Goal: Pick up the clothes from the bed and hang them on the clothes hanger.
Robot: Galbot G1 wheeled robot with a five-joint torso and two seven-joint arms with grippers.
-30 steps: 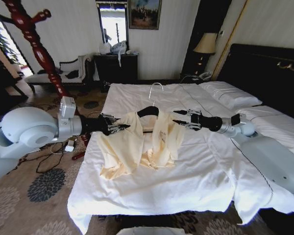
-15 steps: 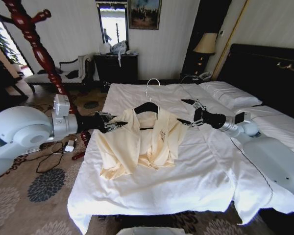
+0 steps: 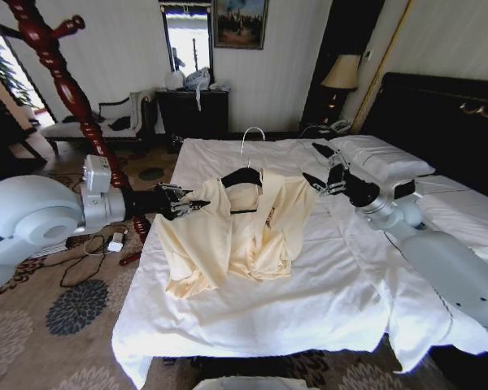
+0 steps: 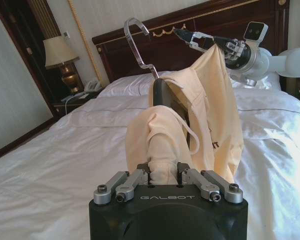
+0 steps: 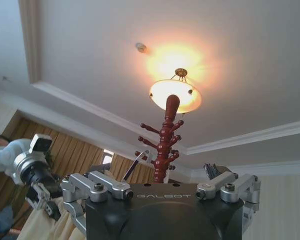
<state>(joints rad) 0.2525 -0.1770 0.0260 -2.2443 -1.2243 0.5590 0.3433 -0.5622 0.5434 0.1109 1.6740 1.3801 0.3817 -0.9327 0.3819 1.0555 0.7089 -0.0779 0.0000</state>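
The cream garment (image 3: 232, 236) is draped over the black hanger (image 3: 242, 177) above the bed (image 3: 325, 284), its lower part trailing on the duvet. The left claw (image 3: 184, 203) is clamped on the hanger's left end through the fabric. The right claw (image 3: 321, 169), jaws spread, holds nothing beside the hanger's right shoulder. The hanger's long axis runs from claw to claw, silver hook (image 3: 250, 138) upward.

R hand (image 3: 324, 168) higher, clothes (image 3: 228, 236) lifted w/ it
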